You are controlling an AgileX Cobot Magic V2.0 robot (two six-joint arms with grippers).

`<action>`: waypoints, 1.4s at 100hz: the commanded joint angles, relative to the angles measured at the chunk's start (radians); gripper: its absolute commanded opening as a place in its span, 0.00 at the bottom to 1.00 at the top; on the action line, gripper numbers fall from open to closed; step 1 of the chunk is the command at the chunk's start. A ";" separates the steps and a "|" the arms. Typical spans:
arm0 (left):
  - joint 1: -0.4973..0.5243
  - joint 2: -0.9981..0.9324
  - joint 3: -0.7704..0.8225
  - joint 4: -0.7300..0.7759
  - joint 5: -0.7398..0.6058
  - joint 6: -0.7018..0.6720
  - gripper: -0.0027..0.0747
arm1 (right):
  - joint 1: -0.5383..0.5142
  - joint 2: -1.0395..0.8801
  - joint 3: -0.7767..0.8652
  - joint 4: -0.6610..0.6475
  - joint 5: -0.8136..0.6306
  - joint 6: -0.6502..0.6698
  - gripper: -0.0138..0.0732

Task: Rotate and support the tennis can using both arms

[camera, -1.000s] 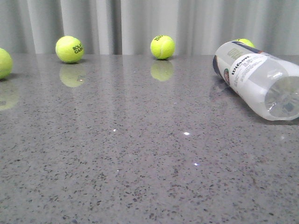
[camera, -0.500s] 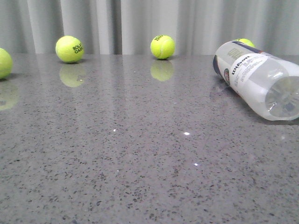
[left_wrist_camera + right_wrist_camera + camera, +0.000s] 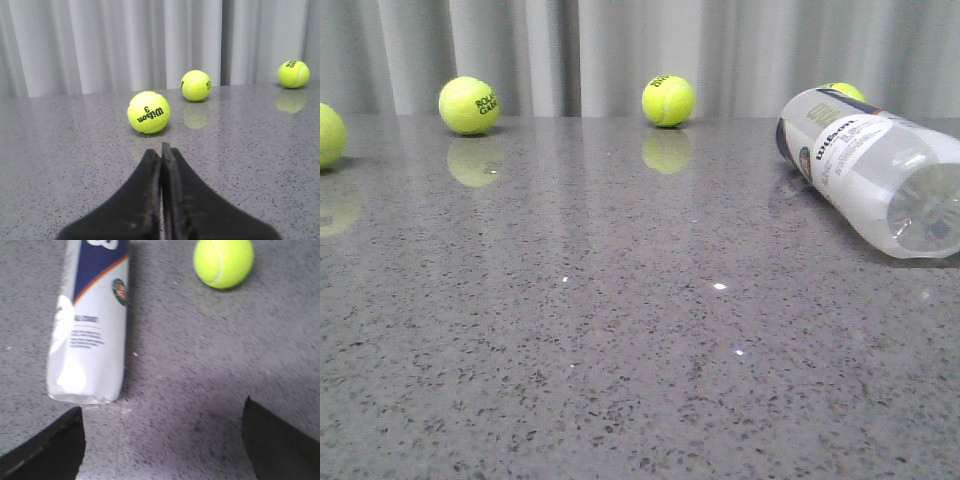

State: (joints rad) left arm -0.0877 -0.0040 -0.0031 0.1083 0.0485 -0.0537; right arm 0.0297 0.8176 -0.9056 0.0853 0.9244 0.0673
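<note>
Left gripper (image 3: 161, 150) has its fingers pressed together, nothing between them, low over the table (image 3: 60, 150). Just ahead of it: a tennis ball (image 3: 148, 112) printed "Wilson 3" (text reads upside down in the left wrist view). Two more balls sit farther back near the curtain, a middle one (image 3: 196, 85) and a far one (image 3: 293, 74); their print is too small to read.

Right gripper (image 3: 162, 440) is spread wide, fingers at either edge of its view, holding nothing. Tennis can (image 3: 92, 325) lies on its side ahead of it, off toward one finger, not touched. Label: navy panel, orange stripe, small round red-green emblem, blocks of fine print (unreadable). A lone ball (image 3: 223, 262) rests beside the can, apart from it.

Front view: can (image 3: 875, 170) lies at far right, clear end toward the camera, "Wilson" legible on the white label. One ball (image 3: 469, 105) reads "ROLAND GA…". No arms show in this view.

Surface: polished grey speckled stone, glossy enough to mirror the balls. Backdrop: pleated grey-white curtain (image 3: 620, 50).
</note>
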 commanded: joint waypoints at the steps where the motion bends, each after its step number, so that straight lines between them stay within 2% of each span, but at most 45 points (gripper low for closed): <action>1: 0.004 -0.039 0.048 0.000 -0.080 -0.009 0.01 | -0.002 0.049 -0.062 0.070 -0.087 -0.073 0.89; 13: 0.004 -0.039 0.048 0.000 -0.080 -0.009 0.01 | -0.001 0.151 -0.120 0.145 -0.114 -0.119 0.89; 30: 0.004 -0.039 0.048 0.000 -0.080 -0.009 0.01 | 0.004 0.310 -0.207 0.179 -0.128 -0.160 0.89; 62: 0.004 -0.039 0.048 0.000 -0.080 -0.009 0.01 | 0.118 0.572 -0.362 0.179 -0.176 -0.161 0.89; 94: 0.004 -0.039 0.048 0.000 -0.080 -0.009 0.01 | 0.138 0.750 -0.399 0.179 -0.196 -0.161 0.89; 117: 0.004 -0.039 0.048 0.000 -0.080 -0.009 0.01 | 0.138 0.802 -0.399 0.179 -0.174 -0.161 0.88; 122: 0.004 -0.039 0.048 0.000 -0.080 -0.009 0.01 | 0.138 0.803 -0.399 0.179 -0.169 -0.161 0.84; 127: 0.004 -0.039 0.048 0.000 -0.080 -0.009 0.01 | 0.138 0.803 -0.399 0.179 -0.164 -0.161 0.76; 140: 0.004 -0.039 0.048 0.000 -0.080 -0.009 0.01 | 0.138 0.801 -0.405 0.179 -0.136 -0.161 0.47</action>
State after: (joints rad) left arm -0.0877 -0.0040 -0.0031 0.1083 0.0485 -0.0537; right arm 0.1695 1.6511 -1.2784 0.2578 0.7804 -0.0824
